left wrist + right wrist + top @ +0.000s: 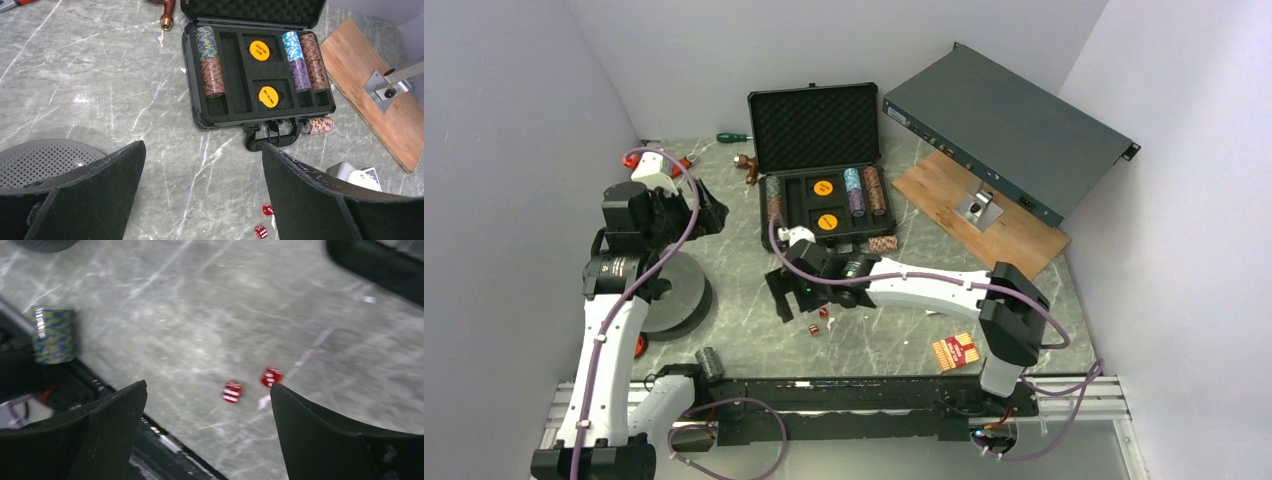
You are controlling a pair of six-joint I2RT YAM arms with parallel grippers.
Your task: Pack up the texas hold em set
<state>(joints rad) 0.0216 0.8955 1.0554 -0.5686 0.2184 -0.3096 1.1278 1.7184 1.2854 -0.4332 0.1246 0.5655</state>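
Grey-veined marble surface (744, 345), plain grey walls on three sides. Left gripper (202, 150) open, empty, near a perforated disc (676, 288) by the left edge; black case (814, 130) lies open mid-rear, chip stacks (864, 190) slotted inside, one loose stack (883, 243) at its front. Right gripper (209, 387) open above red dice (232, 391) before the case, its arm crossing there; red cards (957, 351) near front edge, rack box (1009, 130) and wooden board (1014, 225) right rear.
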